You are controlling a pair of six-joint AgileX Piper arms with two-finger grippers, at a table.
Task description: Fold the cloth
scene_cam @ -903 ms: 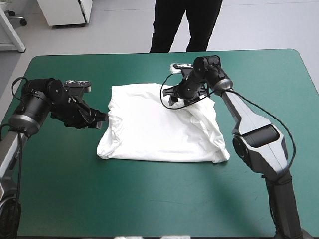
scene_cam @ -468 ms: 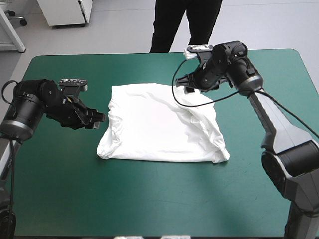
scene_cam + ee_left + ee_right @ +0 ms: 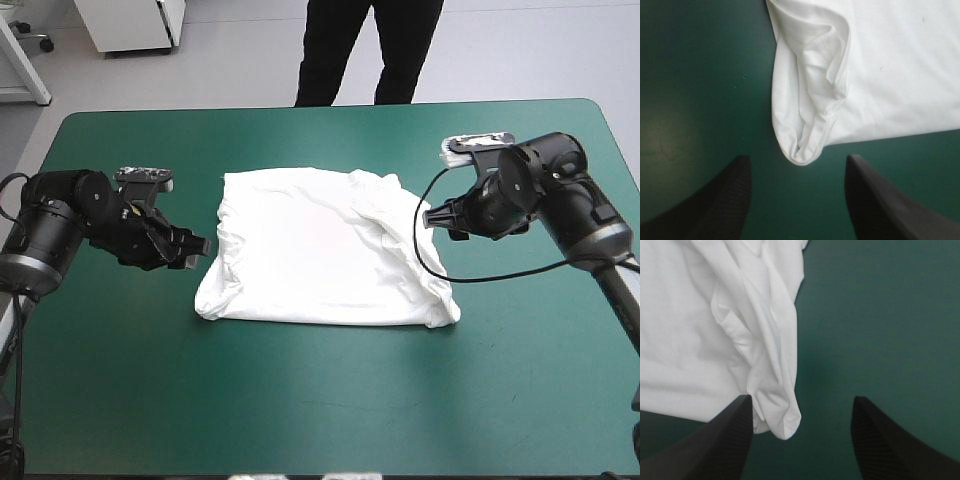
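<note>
Two grippers now clear of T-shirt (image 3: 320, 250) — right gripper (image 3: 440, 220) has swung off far right corner to shirt's right side, left gripper (image 3: 198, 246) eased back at left edge. Fingers (image 3: 720, 205) spread on both, pinching nothing. T-shirt lies mid-surface (image 3: 300, 400), folded rectangle, right edge bunched. Fold looks released — arms low, pointing inward at shirt.

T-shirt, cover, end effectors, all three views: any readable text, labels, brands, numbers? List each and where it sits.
No text can be read in any view.
T-shirt: plain white, with no print or tag showing.
Teal-green cover: no markings.
Left end effector and right end effector: no lettering visible on the black fingers.
</note>
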